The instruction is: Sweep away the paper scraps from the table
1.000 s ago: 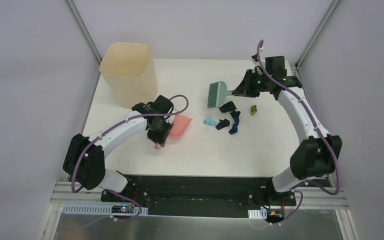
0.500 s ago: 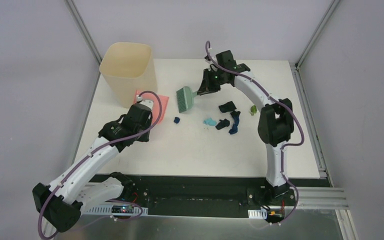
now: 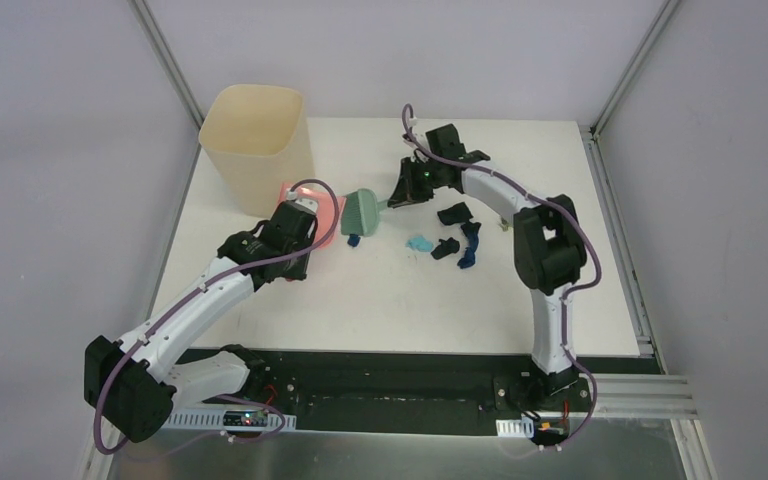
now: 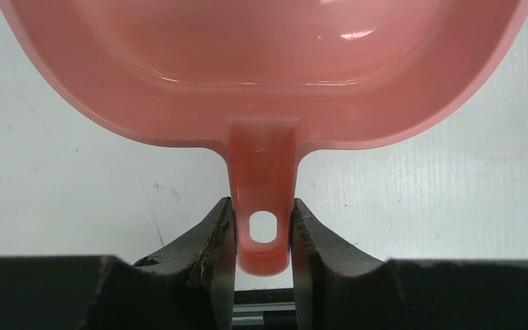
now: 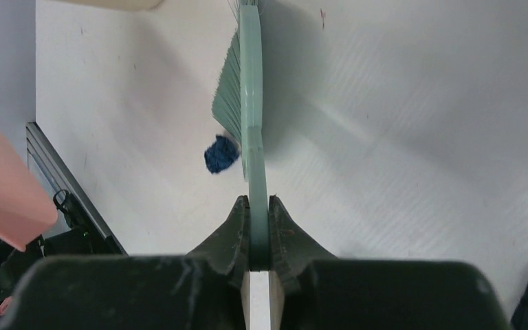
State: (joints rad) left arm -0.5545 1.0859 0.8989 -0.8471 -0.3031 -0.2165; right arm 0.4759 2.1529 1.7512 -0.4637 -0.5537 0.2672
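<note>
My left gripper (image 4: 262, 237) is shut on the handle of the pink dustpan (image 4: 268, 75), which is held above the white table (image 3: 390, 300) beside the bin, seen from above (image 3: 326, 212). My right gripper (image 5: 258, 227) is shut on the teal hand brush (image 5: 249, 117), whose head (image 3: 361, 212) stands just right of the dustpan. A dark blue paper scrap (image 3: 354, 240) lies at the bristles, also in the right wrist view (image 5: 221, 153). Further right lie a light blue scrap (image 3: 419, 243), black scraps (image 3: 454, 213) (image 3: 446, 249), a dark blue scrap (image 3: 470, 245) and a green one (image 3: 506, 220).
A tall cream bin (image 3: 257, 145) stands at the back left, just behind the dustpan. The table's black front edge (image 3: 390, 362) runs along the near side. Metal frame posts rise at both back corners.
The right gripper has carried the brush left, toward the dustpan, up to the dark blue scrap. The left arm has shifted the dustpan slightly left, closer to the bin.
</note>
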